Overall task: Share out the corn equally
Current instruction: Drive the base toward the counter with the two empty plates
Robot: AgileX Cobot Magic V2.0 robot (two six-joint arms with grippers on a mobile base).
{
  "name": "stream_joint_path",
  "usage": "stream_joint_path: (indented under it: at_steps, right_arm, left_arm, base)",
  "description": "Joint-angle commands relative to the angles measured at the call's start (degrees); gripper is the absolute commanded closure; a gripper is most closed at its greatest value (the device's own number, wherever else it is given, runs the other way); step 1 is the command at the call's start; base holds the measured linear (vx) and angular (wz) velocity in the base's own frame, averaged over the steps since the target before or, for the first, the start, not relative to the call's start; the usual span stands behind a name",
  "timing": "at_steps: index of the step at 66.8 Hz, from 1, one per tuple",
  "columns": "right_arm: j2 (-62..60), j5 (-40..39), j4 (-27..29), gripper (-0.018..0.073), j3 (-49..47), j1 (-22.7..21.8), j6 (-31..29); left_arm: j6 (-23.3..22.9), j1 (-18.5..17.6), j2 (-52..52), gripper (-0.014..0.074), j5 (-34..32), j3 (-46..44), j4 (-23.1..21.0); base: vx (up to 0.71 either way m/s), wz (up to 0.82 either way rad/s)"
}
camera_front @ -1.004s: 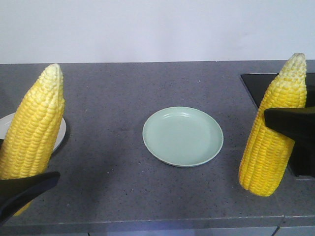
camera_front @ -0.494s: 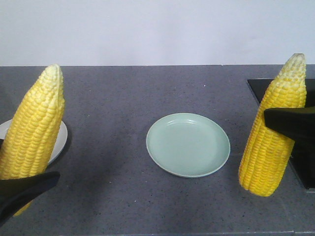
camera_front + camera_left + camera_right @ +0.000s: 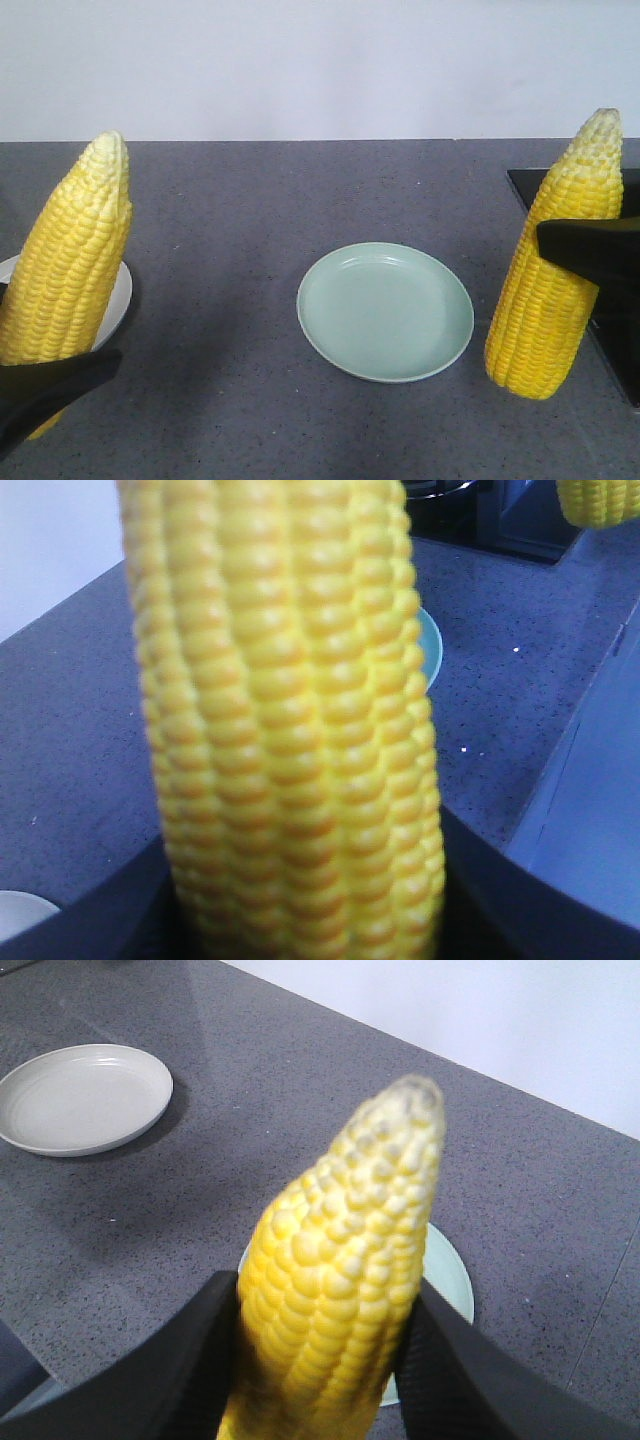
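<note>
I hold two corn cobs upright above the grey counter. The left cob [image 3: 70,280] [image 3: 290,730] stands in my left gripper [image 3: 45,375] [image 3: 300,900], which is shut on its thick lower end, black fingers [image 3: 500,900] pressing either side. The right cob [image 3: 555,270] [image 3: 340,1260] sits in my right gripper [image 3: 575,255] [image 3: 320,1340], shut around its middle, pale tip up. An empty pale green plate [image 3: 385,312] [image 3: 445,1270] lies on the counter between the cobs. The left cob partly hides an empty white plate [image 3: 118,295] [image 3: 85,1095] at the left.
A black cooktop [image 3: 622,350] is set into the counter at the far right, behind the right cob. A white wall closes the back of the counter.
The counter, both plates and the cooktop have slid lower in the front view, and the counter's front edge has left the frame. Both cobs stay gripped at the same spots.
</note>
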Motion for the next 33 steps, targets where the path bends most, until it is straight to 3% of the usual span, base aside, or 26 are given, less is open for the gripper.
stream_joint_path:
  at_steps: [1, 33]
  right_arm:
    - [-0.24, -3.69, 1.37, 0.0447, -1.49, -0.05, -0.27]
    - [-0.24, -3.69, 1.37, 0.0447, -1.49, -0.05, -0.27]
  left_arm:
    - [-0.14, 0.01, -0.14, 0.0325, -3.55, -1.34, -1.81]
    - [-0.14, 0.01, -0.14, 0.0325, -3.55, -1.34, -1.81]
  base:
    - [0.05, 0.02]
    - [0.06, 0.0]
